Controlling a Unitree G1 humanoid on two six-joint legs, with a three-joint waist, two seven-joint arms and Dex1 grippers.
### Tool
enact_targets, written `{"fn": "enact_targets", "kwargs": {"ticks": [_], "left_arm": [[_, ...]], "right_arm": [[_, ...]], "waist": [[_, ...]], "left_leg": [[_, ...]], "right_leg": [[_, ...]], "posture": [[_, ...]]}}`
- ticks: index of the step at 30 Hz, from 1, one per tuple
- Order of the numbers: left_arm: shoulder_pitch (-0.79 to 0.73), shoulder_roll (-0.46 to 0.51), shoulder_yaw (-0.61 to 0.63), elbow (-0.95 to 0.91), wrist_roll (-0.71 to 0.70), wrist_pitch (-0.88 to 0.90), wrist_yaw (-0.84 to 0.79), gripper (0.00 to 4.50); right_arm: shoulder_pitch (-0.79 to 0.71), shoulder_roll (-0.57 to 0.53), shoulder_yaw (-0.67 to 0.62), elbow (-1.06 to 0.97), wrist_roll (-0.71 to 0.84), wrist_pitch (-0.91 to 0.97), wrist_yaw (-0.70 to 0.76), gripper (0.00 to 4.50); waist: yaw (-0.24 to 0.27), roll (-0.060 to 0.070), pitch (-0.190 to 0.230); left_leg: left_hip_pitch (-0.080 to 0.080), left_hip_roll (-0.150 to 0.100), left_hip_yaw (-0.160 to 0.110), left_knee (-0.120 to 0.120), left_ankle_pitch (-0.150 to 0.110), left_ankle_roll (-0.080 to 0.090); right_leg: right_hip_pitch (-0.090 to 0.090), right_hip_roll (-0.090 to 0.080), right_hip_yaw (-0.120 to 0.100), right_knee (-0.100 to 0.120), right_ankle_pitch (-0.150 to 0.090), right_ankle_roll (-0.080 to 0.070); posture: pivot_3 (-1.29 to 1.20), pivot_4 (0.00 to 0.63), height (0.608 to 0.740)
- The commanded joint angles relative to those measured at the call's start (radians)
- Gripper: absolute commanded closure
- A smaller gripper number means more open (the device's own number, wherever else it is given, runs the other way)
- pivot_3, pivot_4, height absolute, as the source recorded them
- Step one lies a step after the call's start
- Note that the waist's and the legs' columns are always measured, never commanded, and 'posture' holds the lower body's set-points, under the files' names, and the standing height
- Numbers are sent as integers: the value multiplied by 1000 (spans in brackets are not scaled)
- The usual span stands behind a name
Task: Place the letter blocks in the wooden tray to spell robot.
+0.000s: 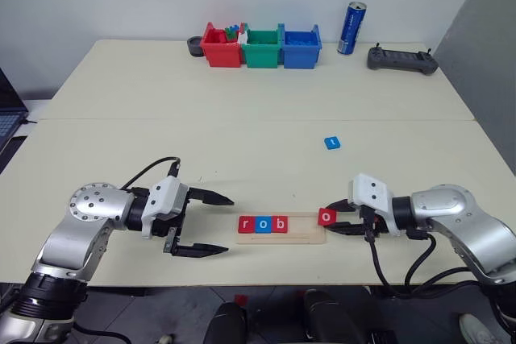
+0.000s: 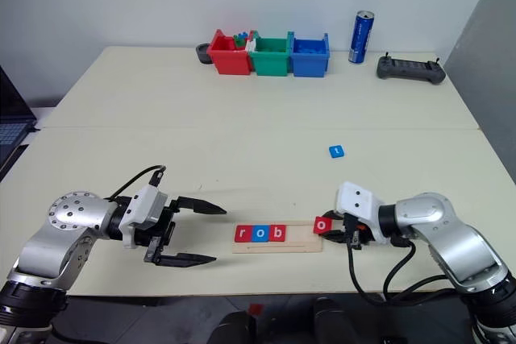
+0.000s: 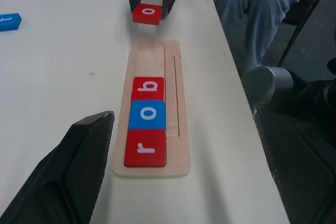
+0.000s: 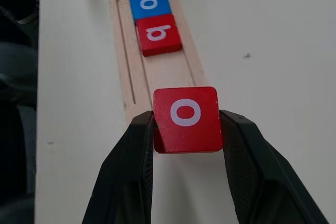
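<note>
On the cream table (image 1: pixel 242 118), the wooden tray (image 1: pixel 306 235) near the front edge held red r (image 1: pixel 246 224), blue o (image 1: pixel 263 224) and red b (image 1: pixel 279 224), the right gripper (image 1: pixel 332 221) pinched a red o tile (image 1: pixel 326 217) over the tray's right end, the left gripper (image 1: pixel 211 223) stood spread left of it, and the blue t tile (image 1: pixel 332 143) lay farther back.

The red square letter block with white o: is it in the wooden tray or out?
Out: the right gripper holds it at the tray's end.
</note>
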Motion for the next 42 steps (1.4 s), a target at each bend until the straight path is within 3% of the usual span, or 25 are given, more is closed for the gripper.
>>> {"fn": "enact_targets", "kwargs": {"ticks": [1,12,28,33,35,37,42], "left_arm": [[7,9,11,6,12,-49,-26,0],[46,3,9,-4,29,-89,-27,0],[37,-4,-1,-18,33,-80,-3,0],[30,-6,-4,-24,34,-72,3,0],[29,-5,-5,-27,33,-69,6,0],[28,-4,-6,-29,33,-67,8,0],[28,0,-8,-31,32,-67,11,0]], "right_arm": [[-47,35,59,-30,-23,23,-34,3049],[-116,135,181,25,-98,51,-110,3049],[-130,135,226,65,-148,-20,-74,3049],[-135,134,226,71,-161,-33,-60,1376],[-142,134,219,69,-158,-32,-58,503],[-150,134,204,57,-145,-20,-54,17],[-160,130,154,16,-101,25,-49,17]], "waist": [[0,0,0],[0,0,0],[-1,0,0],[-1,0,0],[-1,0,0],[-1,0,0],[-1,0,0]], "left_leg": [[0,0,0,0,0,0],[0,0,0,0,0,0],[0,0,0,0,0,0],[0,0,0,0,0,0],[0,0,0,0,0,0],[0,0,0,0,0,0],[0,0,-1,0,0,0]], "right_leg": [[0,0,0,0,0,0],[0,0,0,0,0,0],[0,0,0,0,0,0],[0,0,0,0,0,0],[0,0,0,0,0,0],[0,0,0,0,0,0],[0,0,-1,0,0,0]], "posture": [[0,150,740],[0,150,740],[0,150,740],[0,150,740],[0,150,740],[0,150,740],[0,150,740]]}}
